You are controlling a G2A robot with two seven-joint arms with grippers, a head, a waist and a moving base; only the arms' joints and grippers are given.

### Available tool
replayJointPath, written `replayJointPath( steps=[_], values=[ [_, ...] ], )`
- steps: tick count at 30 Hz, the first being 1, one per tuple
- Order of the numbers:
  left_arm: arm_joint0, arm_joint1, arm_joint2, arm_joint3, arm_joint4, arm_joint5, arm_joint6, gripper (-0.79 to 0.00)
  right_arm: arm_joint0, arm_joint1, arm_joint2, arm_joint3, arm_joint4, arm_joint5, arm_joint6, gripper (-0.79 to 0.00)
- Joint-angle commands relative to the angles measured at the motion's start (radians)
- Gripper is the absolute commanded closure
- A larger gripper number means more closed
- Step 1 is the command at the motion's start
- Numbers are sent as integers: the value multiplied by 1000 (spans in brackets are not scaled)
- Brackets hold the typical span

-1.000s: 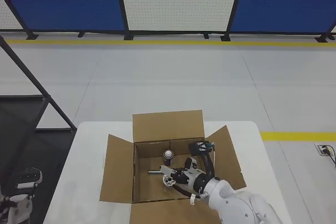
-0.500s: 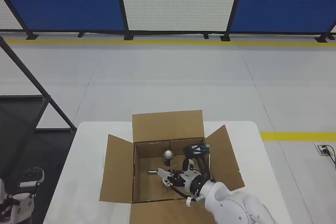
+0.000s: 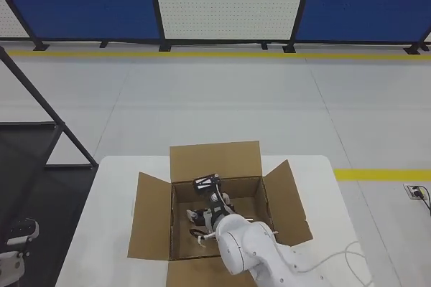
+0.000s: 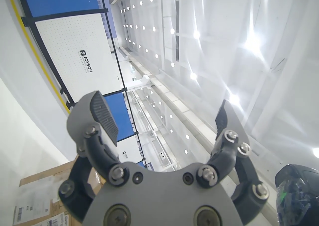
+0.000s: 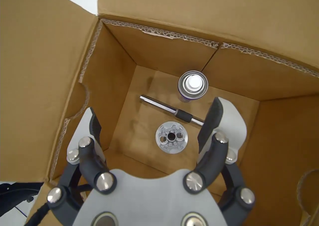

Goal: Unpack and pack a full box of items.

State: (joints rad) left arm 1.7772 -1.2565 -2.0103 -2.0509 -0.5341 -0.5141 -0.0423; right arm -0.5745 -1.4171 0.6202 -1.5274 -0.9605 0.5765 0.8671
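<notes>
White table point(image 3: 104, 222), open box point(image 3: 215, 161), rod point(image 5: 159, 105) tip behind right gripper point(image 5: 155, 108); it and left gripper point(image 4: 161, 101) both agape, empty.

your top view looks down from above the arms at the worktop point(image 3: 108, 215) and box point(image 3: 215, 161), from some way off. your right wrist view peers into that same box, close, past the right end effector point(image 5: 155, 112). your left wrist view faces up at the ceiling point(image 4: 224, 25).
</notes>
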Motion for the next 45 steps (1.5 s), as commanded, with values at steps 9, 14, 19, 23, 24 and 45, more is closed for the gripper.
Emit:
replayJointPath(
  steps=[9,14,19,23,24,45],
  values=[
    [4,-8,-11,3,-14,-8,-3,-785,103,-78,-47,224,28,58,50,-785],
    [4,-8,-11,3,-14,-8,-3,-785,102,-96,-22,293,50,60,18,-785],
    [4,-8,-11,3,-14,-8,-3,-785,93,-107,5,340,76,34,-12,-785],
    [4,-8,-11,3,-14,-8,-3,-785,87,-116,22,367,84,25,-35,-720],
    [4,-8,-11,3,-14,-8,-3,-785,85,-118,25,371,83,25,-41,-640],
    [4,-8,-11,3,-14,-8,-3,-785,-18,-110,123,234,-29,-8,-71,0]
  ],
)
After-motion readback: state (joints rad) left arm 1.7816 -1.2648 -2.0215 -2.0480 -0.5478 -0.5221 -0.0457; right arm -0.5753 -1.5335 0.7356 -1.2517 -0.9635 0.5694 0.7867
